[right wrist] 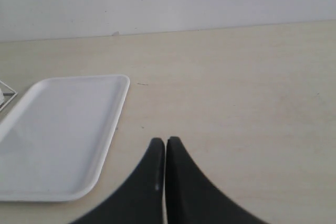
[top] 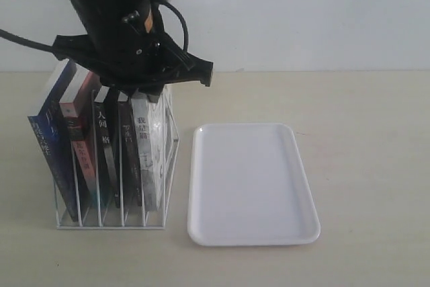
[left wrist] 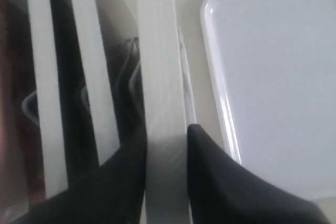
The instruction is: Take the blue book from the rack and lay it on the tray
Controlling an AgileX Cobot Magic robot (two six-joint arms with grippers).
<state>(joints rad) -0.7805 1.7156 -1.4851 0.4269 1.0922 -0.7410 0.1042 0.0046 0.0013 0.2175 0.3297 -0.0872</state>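
The white wire rack (top: 111, 223) stands at the left and holds several upright books. The blue book (top: 48, 140) leans in its far-left slot, dark-blue spine facing front. My left gripper (top: 149, 92) hangs over the rack's right end, away from the blue book. Its jaws (left wrist: 167, 135) press both sides of the top edge of the white-spined book (left wrist: 157, 51), the one nearest the tray. The white tray (top: 248, 179) lies flat to the right of the rack with nothing on it. My right gripper (right wrist: 166, 141) is shut and holds nothing, low over bare table beside the tray (right wrist: 58, 129).
Black-spined books (top: 117, 146) and a red-covered one (top: 77, 139) fill the slots between the blue and the white-spined book. A white wall runs behind the beige table (top: 363, 166). The tray's rim (left wrist: 215, 93) lies close to the rack's right-hand wires (left wrist: 185, 77).
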